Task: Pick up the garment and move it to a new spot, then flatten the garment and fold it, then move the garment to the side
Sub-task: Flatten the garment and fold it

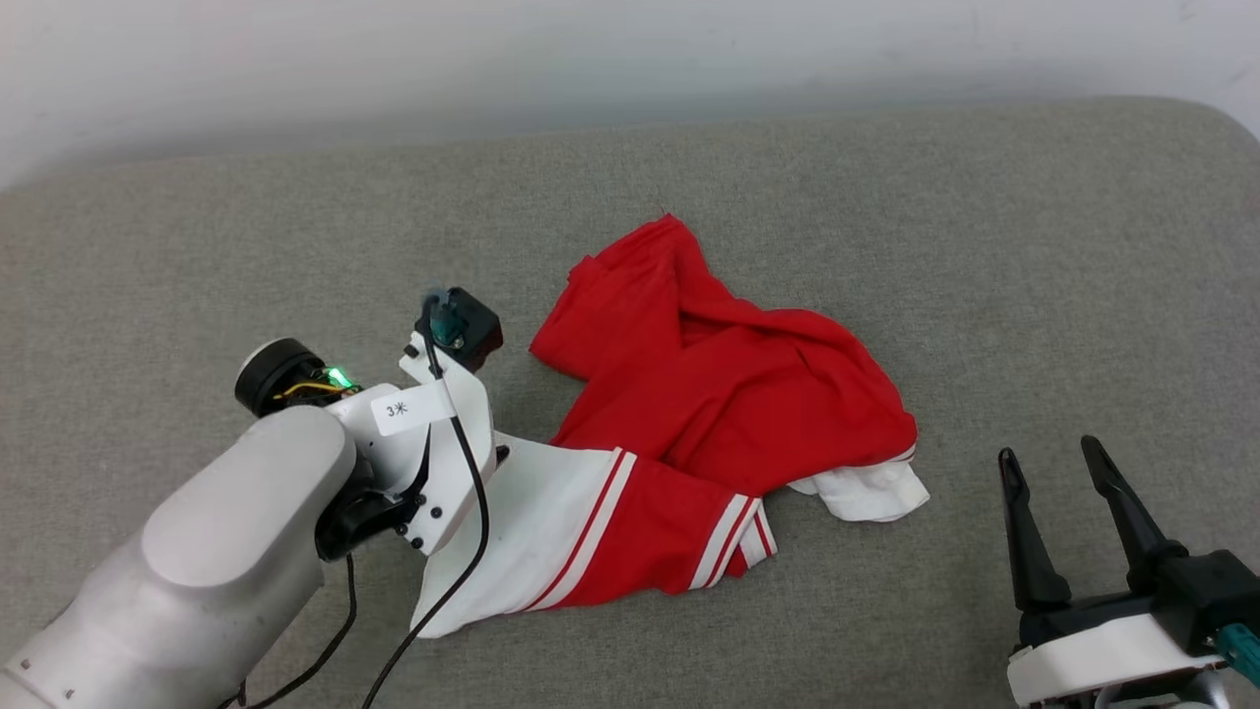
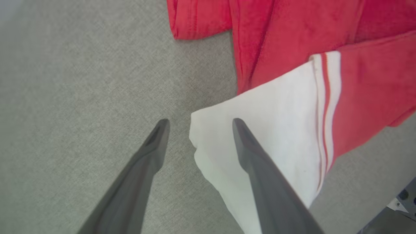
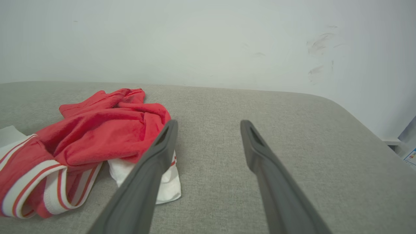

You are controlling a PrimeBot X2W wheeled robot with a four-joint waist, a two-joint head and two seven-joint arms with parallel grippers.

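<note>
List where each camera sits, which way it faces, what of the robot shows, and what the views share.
Head view: on the head, facing forward and down at the garment on the grey surface; left forearm lower left, open right gripper lower right.
Left wrist view: on the left wrist, facing down along the open left gripper at the white sleeve.
Right wrist view: on the right wrist, facing low across the surface toward the wall, along the right gripper.
Shared: all three show the garment.
</note>
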